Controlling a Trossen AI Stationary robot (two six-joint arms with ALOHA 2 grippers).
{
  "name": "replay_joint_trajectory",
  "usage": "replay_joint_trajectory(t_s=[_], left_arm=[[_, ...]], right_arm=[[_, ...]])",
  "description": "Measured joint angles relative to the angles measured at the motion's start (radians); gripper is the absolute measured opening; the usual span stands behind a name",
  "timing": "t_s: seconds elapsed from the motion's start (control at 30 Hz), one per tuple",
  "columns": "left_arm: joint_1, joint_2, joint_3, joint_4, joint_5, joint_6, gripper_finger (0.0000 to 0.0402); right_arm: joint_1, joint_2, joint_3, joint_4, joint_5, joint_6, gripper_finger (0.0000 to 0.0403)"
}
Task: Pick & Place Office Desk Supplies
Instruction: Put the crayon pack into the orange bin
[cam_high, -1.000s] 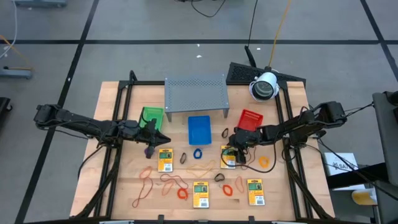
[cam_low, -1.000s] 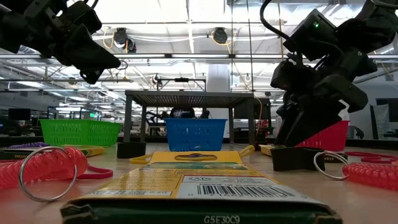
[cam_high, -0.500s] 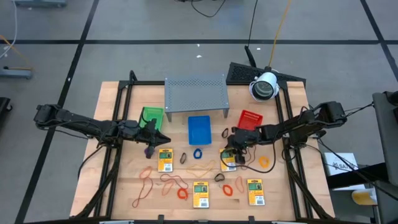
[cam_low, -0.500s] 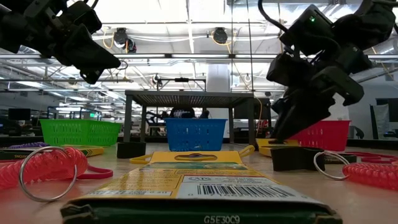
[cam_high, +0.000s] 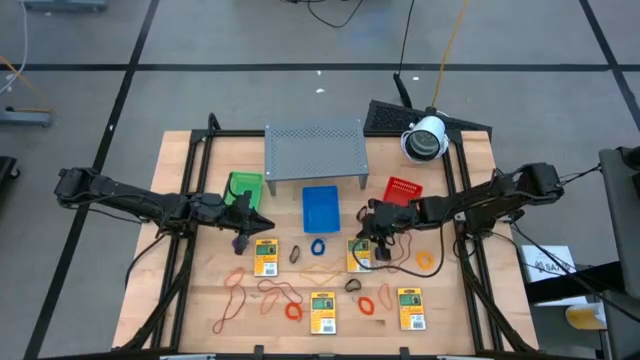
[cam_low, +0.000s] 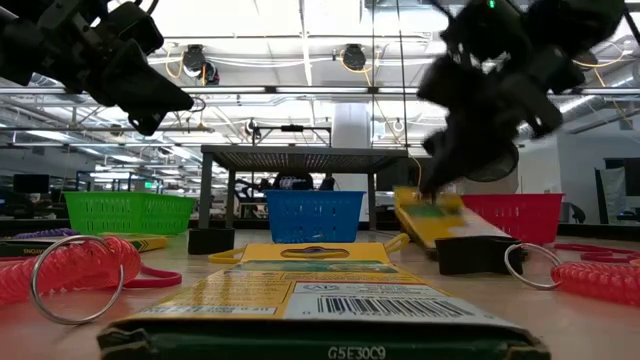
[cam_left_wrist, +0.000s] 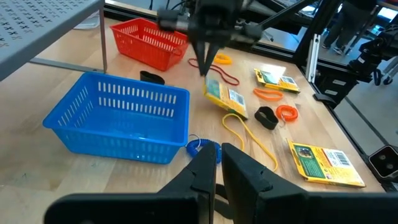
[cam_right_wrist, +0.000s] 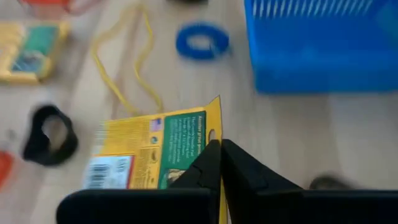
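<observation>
A yellow packet (cam_high: 357, 256) with green-black print sits tilted near the table's middle right, and my right gripper (cam_high: 366, 238) is shut on it. In the low view the packet (cam_low: 440, 220) slants up to the gripper (cam_low: 430, 188). My left gripper (cam_high: 248, 206) hovers shut and empty in front of the green tray, above a purple ring (cam_high: 240, 243). Other yellow packets (cam_high: 265, 257) (cam_high: 321, 311) (cam_high: 411, 307), orange-red rubber bands (cam_high: 280, 293), a blue ring (cam_high: 318, 246) and a dark clip (cam_high: 354, 285) lie flat on the table. My right gripper pinches the packet's far end (cam_right_wrist: 202, 138), by the hang hole, between its two fingers. The fingers slant down from the table's right side. That end is raised; the packet tilts down from it, and its near end (cam_low: 485, 232) seems to rest on the table.
A blue tray (cam_high: 320, 207), a red tray (cam_high: 403, 189) and a green tray (cam_high: 243, 185) stand in a row in front of the grey perforated shelf (cam_high: 314, 148). A white camera (cam_high: 427, 138) sits at the far right. A yellow band (cam_high: 322, 270) lies beside the held packet.
My right gripper has shut on the packet's far end and risen, drifting slightly toward the table's left. That end of the packet has come up off the table, so the packet now stands tilted while its near end stays low.
</observation>
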Motion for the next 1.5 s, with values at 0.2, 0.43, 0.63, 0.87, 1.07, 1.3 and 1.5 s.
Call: replay_joint_trajectory(t_s=[0.2, 0.43, 0.63, 0.87, 1.07, 1.3, 1.5], left_arm=[[-0.001, 0.0, 0.0, -0.003, 0.001, 0.0, 0.0033], [-0.001, 0.0, 0.0, -0.009, 0.001, 0.0, 0.0033], [-0.001, 0.0, 0.0, -0.018, 0.001, 0.0, 0.0033], [-0.002, 0.0, 0.0, -0.024, 0.001, -0.002, 0.0033], [-0.002, 0.0, 0.0, -0.024, 0.001, 0.0, 0.0033], [-0.002, 0.0, 0.0, -0.023, 0.001, 0.002, 0.0033], [-0.002, 0.0, 0.0, -0.023, 0.001, -0.002, 0.0033]], right_arm=[[0.001, -0.104, 0.13, -0.138, 0.024, -0.103, 0.0], [0.001, -0.251, 0.258, -0.48, 0.188, -0.142, 0.0], [-0.003, -0.372, 0.303, -0.644, 0.379, -0.142, 0.0], [-0.027, -0.436, 0.303, -0.815, 0.611, -0.099, 0.0], [-0.074, -0.42, 0.279, -0.953, 0.683, 0.015, 0.0], [-0.123, -0.369, 0.234, -0.95, 0.682, -0.016, 0.0], [-0.149, -0.347, 0.202, -0.947, 0.668, -0.042, 0.0]])
